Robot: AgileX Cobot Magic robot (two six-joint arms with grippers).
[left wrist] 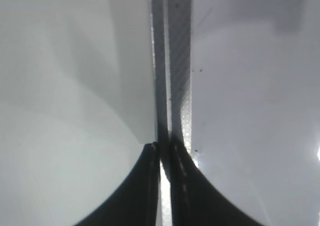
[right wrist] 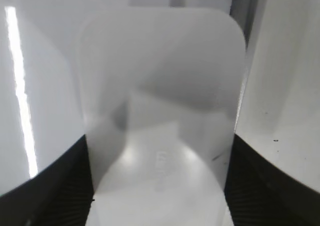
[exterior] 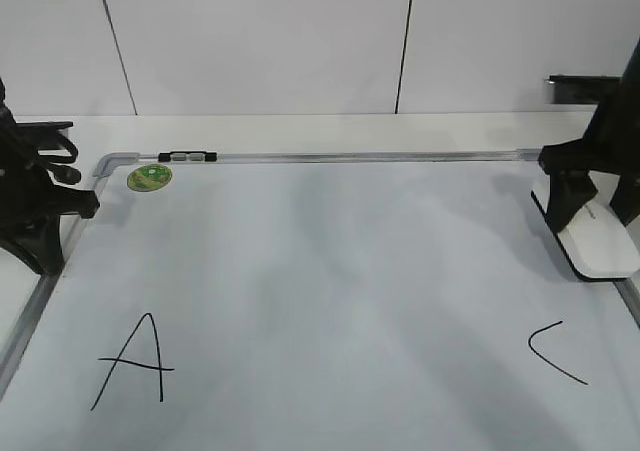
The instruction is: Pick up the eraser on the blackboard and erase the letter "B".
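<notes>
Right now my right claw (exterior: 590,209) is lowered at the far right edge of the blackboard (exterior: 330,271), arm coming down steeply from above, and its two dark fingers (right wrist: 265,186) straddle the eraser (exterior: 600,246). In my right wrist view the white rounded block (right wrist: 160,110) fills the space between them, one finger against each long side, so the claw is closed on it. The eraser is held up off the board surface, its thin dark base showing along the near edge, just beside the metal frame. My left claw (exterior: 85,203) sits low at the left edge of the board, near the green round sticker (exterior: 149,177), with the arm bent behind it. In the left wrist view its fingers (left wrist: 150,186) are drawn together with only a thin slit between, poised over the board's silver frame (left wrist: 175,60) and holding nothing. On the white surface I can see a black "A" (exterior: 135,363) at the near left and a "C" (exterior: 556,351) at the near right; the stretch between them carries no marks that I can make out.
</notes>
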